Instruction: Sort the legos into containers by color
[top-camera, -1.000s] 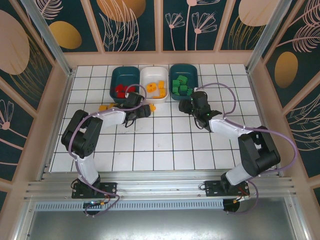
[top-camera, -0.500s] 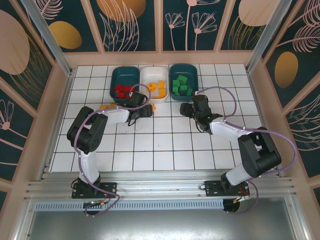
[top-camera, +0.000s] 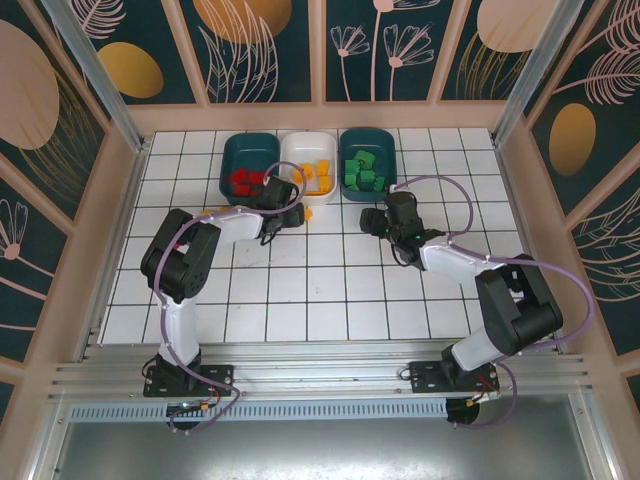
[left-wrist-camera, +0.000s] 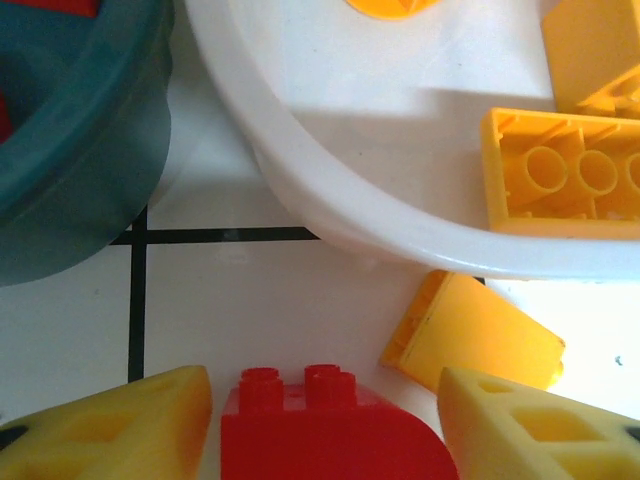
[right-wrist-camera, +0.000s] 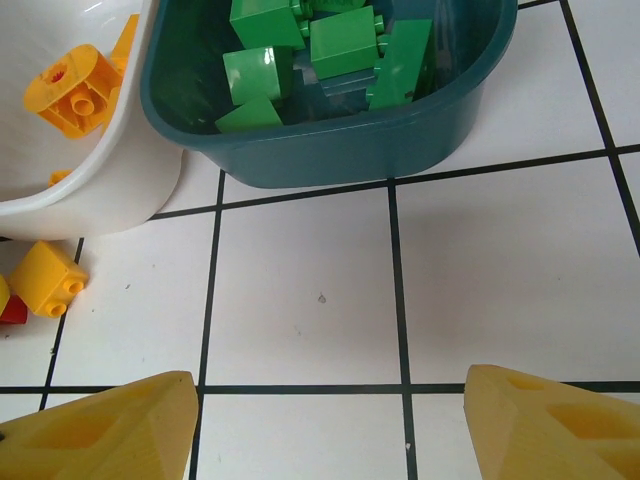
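Tiled table (top-camera: 330, 290): L end effector (left-wrist-camera: 322, 388) spread astride red lego (left-wrist-camera: 330, 440), R end effector (right-wrist-camera: 330, 385) spread

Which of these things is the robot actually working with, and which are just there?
Part of the job: red brick between the fingers of the left tool; loose yellow brick; left teal tray with reds; white tray with yellows; right teal tray with greens; right tool, open.
Just there: tiled table; purple cables; patterned walls.

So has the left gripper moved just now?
Yes. Seen from above, the left gripper has crept farther out, closer to the white tray.
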